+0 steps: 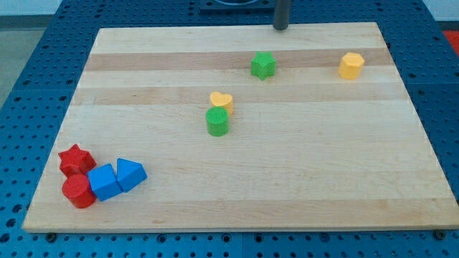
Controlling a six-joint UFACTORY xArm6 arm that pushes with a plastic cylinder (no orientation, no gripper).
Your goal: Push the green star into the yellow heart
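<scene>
Approach step, no jaws on this rig, nothing held: my tip (280,28) sits above-right of the green star (263,64), apart from it; yellow heart (221,102) lies below-left of the star, so next push goes down-left.

We see a pale wooden worktop (301,193) made of long planks whose grain runs from the view's left to the view's right. Around all its edges lies a blue base plate (29,107) dotted with regular rows of small holes. In the view's top corners, a bit of light grey surface (129,11) shows. Light falls evenly, with soft shadows.
</scene>
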